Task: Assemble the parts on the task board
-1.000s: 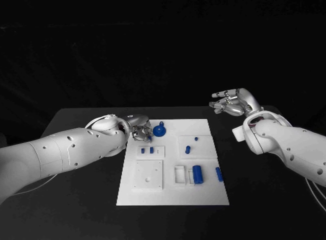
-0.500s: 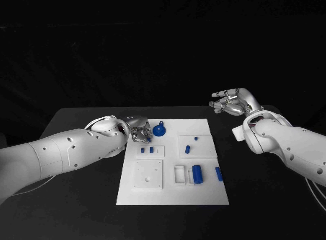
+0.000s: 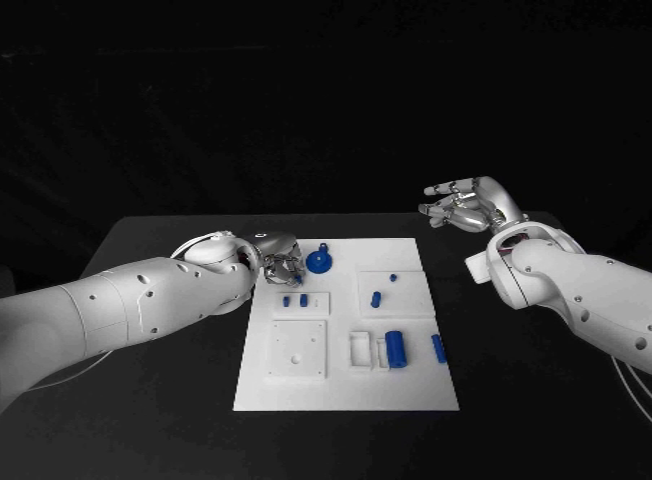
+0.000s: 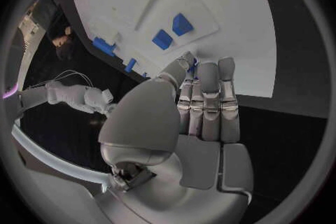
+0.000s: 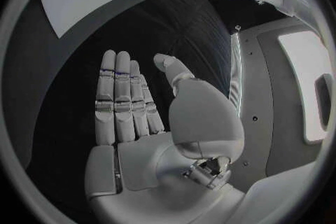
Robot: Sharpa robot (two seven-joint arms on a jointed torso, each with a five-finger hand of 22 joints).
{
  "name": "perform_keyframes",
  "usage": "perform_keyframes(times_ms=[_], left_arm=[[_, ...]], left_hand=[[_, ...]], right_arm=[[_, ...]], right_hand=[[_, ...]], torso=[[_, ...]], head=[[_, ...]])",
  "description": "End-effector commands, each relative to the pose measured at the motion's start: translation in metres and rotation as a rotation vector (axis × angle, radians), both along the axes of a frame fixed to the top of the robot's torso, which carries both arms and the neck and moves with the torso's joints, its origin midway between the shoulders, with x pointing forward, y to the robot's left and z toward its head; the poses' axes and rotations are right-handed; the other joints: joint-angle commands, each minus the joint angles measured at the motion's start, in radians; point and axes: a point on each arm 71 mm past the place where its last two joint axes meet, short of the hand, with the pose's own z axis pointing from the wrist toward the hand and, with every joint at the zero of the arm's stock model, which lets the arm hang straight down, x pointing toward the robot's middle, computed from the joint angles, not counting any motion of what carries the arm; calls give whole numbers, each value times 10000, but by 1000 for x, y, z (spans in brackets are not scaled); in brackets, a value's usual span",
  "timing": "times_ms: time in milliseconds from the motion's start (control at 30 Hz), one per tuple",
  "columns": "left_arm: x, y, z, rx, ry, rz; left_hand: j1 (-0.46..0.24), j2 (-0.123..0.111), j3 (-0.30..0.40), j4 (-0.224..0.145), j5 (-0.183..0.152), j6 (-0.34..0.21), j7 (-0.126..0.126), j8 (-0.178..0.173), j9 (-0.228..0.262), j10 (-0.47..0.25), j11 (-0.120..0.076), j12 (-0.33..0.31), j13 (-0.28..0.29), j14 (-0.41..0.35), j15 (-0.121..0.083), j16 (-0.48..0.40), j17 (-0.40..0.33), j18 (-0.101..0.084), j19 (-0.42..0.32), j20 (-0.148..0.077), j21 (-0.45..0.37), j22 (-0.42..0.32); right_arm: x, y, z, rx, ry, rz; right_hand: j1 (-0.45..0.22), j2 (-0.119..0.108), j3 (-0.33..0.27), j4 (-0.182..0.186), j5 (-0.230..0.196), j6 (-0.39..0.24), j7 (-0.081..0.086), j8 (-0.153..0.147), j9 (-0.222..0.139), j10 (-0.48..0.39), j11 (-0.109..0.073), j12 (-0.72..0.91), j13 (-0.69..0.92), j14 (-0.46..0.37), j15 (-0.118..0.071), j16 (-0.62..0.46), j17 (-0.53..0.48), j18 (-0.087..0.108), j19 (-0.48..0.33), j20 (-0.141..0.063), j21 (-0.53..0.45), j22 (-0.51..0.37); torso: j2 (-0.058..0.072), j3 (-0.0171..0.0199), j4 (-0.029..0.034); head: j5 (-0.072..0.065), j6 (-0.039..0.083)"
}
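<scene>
The white task board (image 3: 413,385) lies in the middle of the black table. My left hand (image 3: 279,264) hovers at its far left edge, beside a round blue part (image 3: 319,263) with a knob. In the left wrist view the fingers (image 4: 209,95) are bent toward the thumb. The thumb closes on them, and a small blue part (image 4: 193,63) shows pinched at the tips. Two blue blocks (image 4: 162,39) sit on the board (image 4: 231,22) just past them. My right hand (image 3: 463,205) is raised off the board at the back right. Its palm (image 5: 133,106) is flat and holds nothing.
Other blue parts on the board: a cylinder (image 3: 395,347) in a white holder, a bar (image 3: 439,348) at the right edge, and small pieces (image 3: 377,297) in the middle. A square white plate (image 3: 297,350) sits near the front left. Black table surrounds the board.
</scene>
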Motion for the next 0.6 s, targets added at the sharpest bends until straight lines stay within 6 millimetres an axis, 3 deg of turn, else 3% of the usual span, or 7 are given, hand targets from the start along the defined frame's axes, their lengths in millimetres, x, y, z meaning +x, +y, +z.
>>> perform_keyframes(times_ms=[33, 600], left_arm=[[-1, -2, -3, 167, 60, -89], [-3, -3, -6, 264, 226, -183]], left_hand=[[96, 14, 25, 21, 18, -6, 46, 53, 9, -23, 2, -37, -12, 53, -7, -39, 13, 52, -36, 8, -5, 222], [107, 13, 26, 7, 15, 17, 42, 53, 9, 6, -5, -37, -12, 62, -11, -11, 36, 60, -42, 7, 39, 224]], right_arm=[[0, 2, 0, -38, -23, 176], [0, 2, 0, -41, -10, 183]], right_hand=[[-75, -9, 51, 25, 51, -16, 60, 7, -1, -15, 29, -59, -13, -8, 30, -65, -3, -20, -7, 43, 67, -10], [-96, -7, 77, 26, 54, 23, 60, 9, 1, -23, 31, -62, -12, -19, 35, -61, -15, -17, -35, 49, 145, -117]], torso=[[8, 5, -3], [2, 1, 3]], head=[[2, -4], [-10, -40]])
